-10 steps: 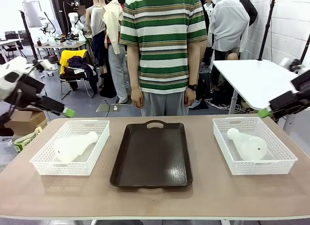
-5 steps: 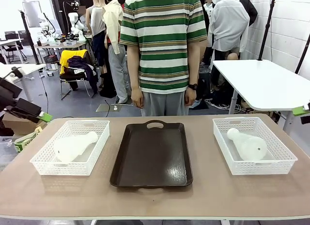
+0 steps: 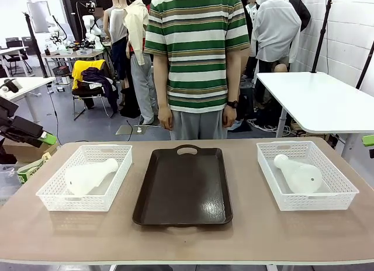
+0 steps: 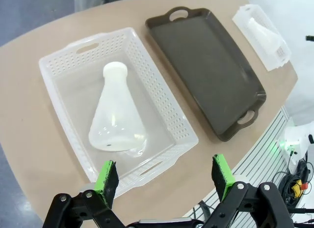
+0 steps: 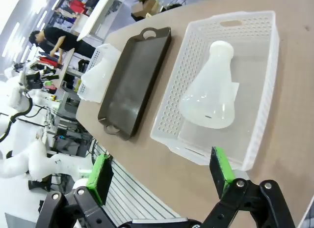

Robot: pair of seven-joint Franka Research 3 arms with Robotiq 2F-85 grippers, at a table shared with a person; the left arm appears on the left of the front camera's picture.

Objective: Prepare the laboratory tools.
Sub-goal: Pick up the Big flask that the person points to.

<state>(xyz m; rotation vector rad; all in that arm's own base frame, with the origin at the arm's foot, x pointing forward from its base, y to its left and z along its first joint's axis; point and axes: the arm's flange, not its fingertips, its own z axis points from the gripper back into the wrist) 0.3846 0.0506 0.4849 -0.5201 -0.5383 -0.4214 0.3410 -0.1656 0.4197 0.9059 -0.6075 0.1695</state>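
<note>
On the table (image 3: 187,242): we see a dark brown tray (image 3: 184,189) in the middle, with a handle cut-out at each short end.
Left basket (image 3: 73,202): white lattice plastic, at the tray's 9 o'clock, apart from it.
Left flask (image 3: 86,176): frosted white, lying on its side inside the left basket, neck toward 2 o'clock in the front view.
Right basket (image 3: 318,201): the same kind, at the tray's 3 o'clock, apart from it.
Right flask (image 3: 298,173): lying on its side inside the right basket, neck toward 10 o'clock in the front view.
Left gripper (image 4: 164,175): we find its jaws spread wide, grasping nothing. In the front view it sits off the table at the picture's 9 o'clock edge. In its wrist view the left flask lies toward 12 o'clock, well apart from the green pads.
Right gripper (image 5: 162,174): jaws likewise released and holding nothing. We see one green pad at the front view's 3 o'clock edge. In its wrist view the right flask lies toward 12 o'clock, well apart.
Person (image 3: 196,55): stands at the tray's 12 o'clock, beyond the table's far edge, arms down.
</note>
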